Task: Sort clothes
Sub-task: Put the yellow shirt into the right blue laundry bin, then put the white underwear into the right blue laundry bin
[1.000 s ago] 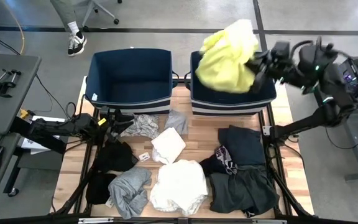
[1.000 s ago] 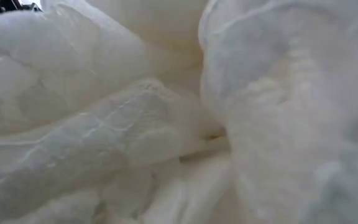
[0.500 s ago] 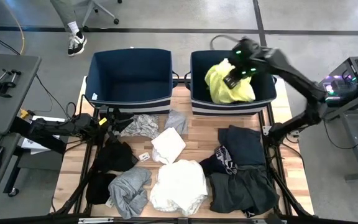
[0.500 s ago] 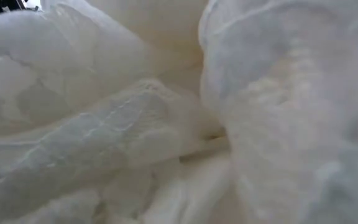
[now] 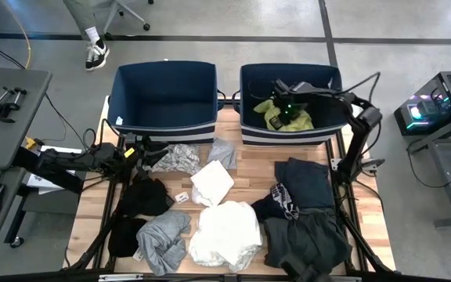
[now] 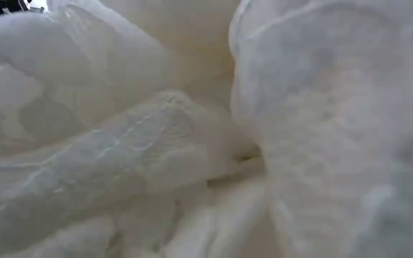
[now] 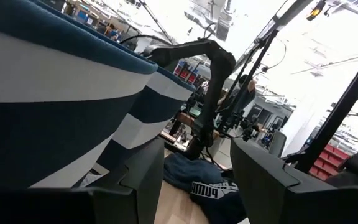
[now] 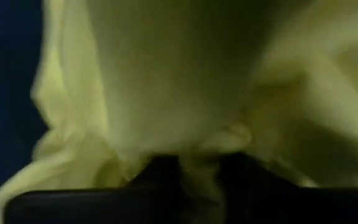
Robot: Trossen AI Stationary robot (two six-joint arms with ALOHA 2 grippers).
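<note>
A neon yellow garment (image 5: 291,117) lies bunched in the right navy bin (image 5: 250,78). My right gripper (image 5: 282,107) reaches down into that bin and is opening to let go of the garment, which fills the right wrist view (image 8: 185,81). My left gripper (image 5: 137,150) is open and empty, raised over the table's left side in front of the left navy bin (image 5: 163,94); its fingers (image 7: 143,180) stand apart beside that bin's striped wall (image 7: 48,106). The other clothes lie spread on the table. A white garment (image 6: 192,143) blocks the low view. My right gripper is letting go of a bunched fold of the neon yellow garment (image 8: 199,160) between its two fingers (image 8: 161,169). It comes from above into the right bin. The rest of the garment spreads out beyond the fingers and lies inside the bin.
On the table lie two white garments (image 5: 225,231) (image 5: 212,182), a grey one (image 5: 163,235), black ones (image 5: 143,196), a grey-white patterned one (image 5: 177,159) and dark ones (image 5: 308,235) at the right. A person's foot (image 5: 95,53) shows beyond the table.
My right gripper has gone down and toward the table's left, from high over the right bin's far right corner into the bin. The neon yellow garment, which hung spread wide above the bin, now lies bunched inside it.
</note>
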